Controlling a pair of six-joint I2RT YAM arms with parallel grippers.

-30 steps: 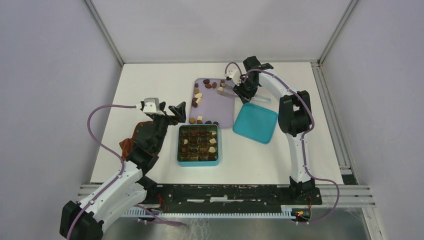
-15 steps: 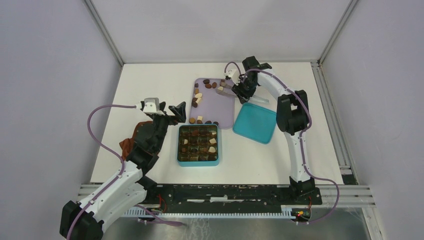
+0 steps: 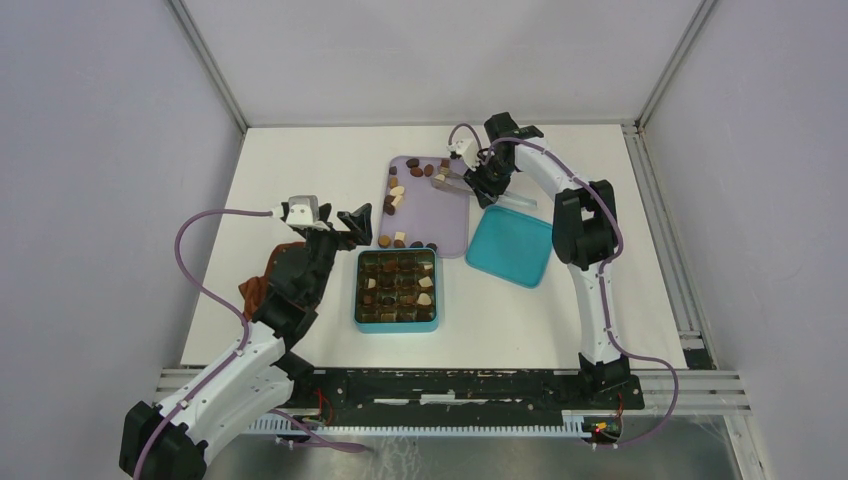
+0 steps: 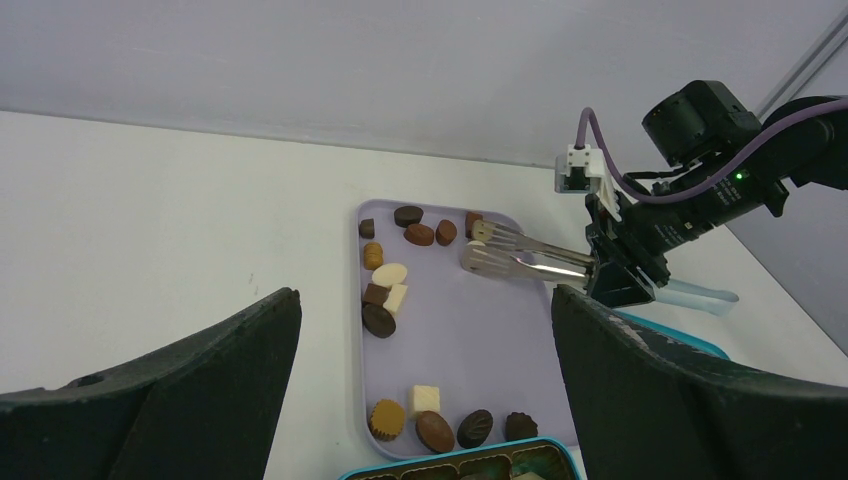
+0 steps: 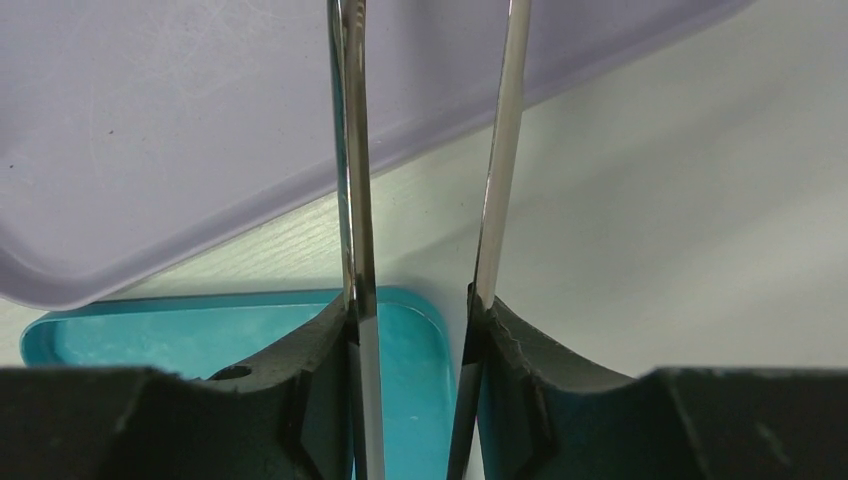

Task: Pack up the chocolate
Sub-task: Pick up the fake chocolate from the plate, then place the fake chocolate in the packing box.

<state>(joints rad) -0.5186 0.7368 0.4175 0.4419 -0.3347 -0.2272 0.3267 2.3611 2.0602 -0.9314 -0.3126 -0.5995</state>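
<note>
Roughly midway, I'd judge: the teal box [image 3: 397,325] at the front of the bench [image 3: 300,170] has many cells of its grid filled, though from above I can't tell which are free. Well over a dozen pieces of chocolate [image 4: 390,274] lie loose on the lavender tray [image 3: 448,215] just behind it. The right end effector [image 4: 615,280] is clamped on metal tongs [image 4: 520,258], tips over the tray's far corner, empty. The left end effector [image 3: 355,222] hangs wide open beside the box. The lid [image 3: 512,247] is off, at the right.
</note>
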